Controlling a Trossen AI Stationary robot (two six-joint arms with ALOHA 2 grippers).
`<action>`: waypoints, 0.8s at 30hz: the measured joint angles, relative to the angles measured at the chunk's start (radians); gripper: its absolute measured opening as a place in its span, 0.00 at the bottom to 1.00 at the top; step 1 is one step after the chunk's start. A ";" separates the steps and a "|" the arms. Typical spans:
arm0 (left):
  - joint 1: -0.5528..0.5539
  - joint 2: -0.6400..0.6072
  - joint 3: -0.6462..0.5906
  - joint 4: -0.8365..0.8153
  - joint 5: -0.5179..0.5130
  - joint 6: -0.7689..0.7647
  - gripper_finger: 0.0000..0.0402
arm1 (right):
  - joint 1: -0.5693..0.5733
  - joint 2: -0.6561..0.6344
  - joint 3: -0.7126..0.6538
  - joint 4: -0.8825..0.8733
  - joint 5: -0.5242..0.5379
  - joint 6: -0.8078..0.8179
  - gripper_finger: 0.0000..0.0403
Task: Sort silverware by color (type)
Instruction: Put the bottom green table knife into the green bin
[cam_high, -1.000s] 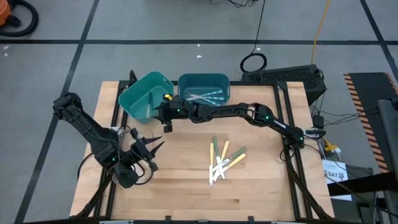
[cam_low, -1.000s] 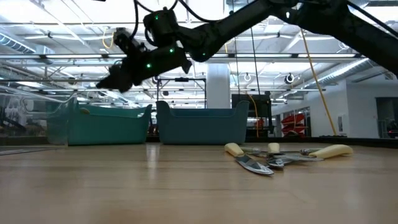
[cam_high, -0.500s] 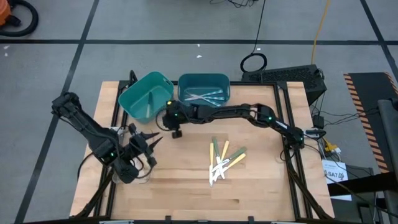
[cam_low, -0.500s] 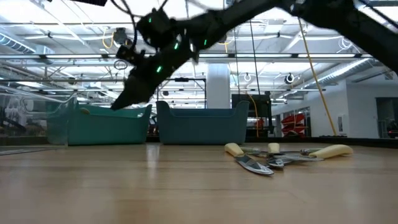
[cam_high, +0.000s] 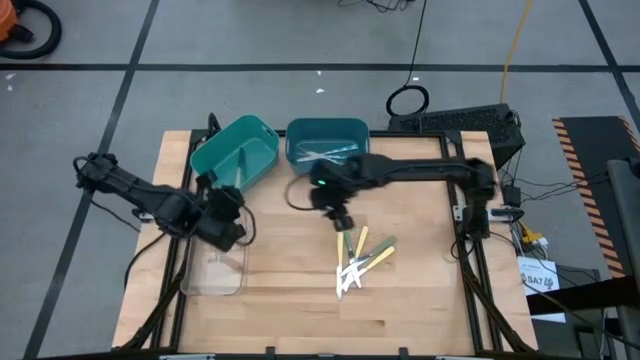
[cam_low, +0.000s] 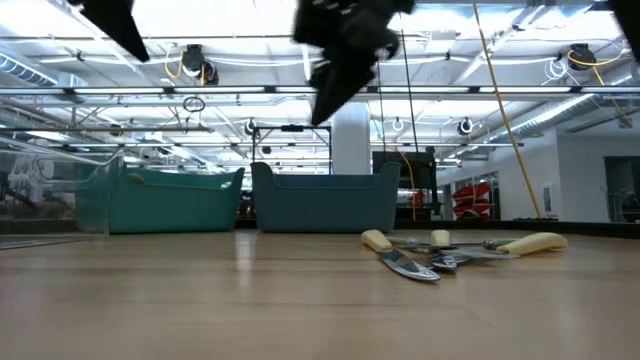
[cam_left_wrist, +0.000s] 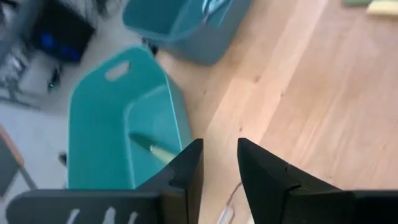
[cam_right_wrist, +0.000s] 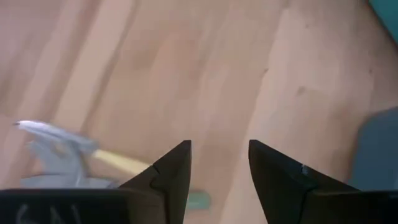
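R pincer empty above silverware, teal bins behind

Motion blurs the right gripper; piled silverware types indistinguishable.

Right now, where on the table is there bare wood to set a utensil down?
Bare wood: the near strip between the clear tray and the silverware pile, and right of that pile to the table edge. Crowded: the far edge with both teal bins, and under the right gripper.
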 joint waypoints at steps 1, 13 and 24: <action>0.026 0.000 -0.002 0.004 0.020 0.002 0.28 | 0.014 -0.056 -0.077 0.041 0.001 0.021 0.38; 0.333 0.060 -0.009 0.039 0.225 0.042 0.62 | 0.234 -0.573 -0.835 0.731 0.243 0.235 0.38; 0.452 0.297 -0.009 0.030 0.252 0.079 0.63 | 0.254 -0.597 -0.890 0.732 0.291 0.164 0.38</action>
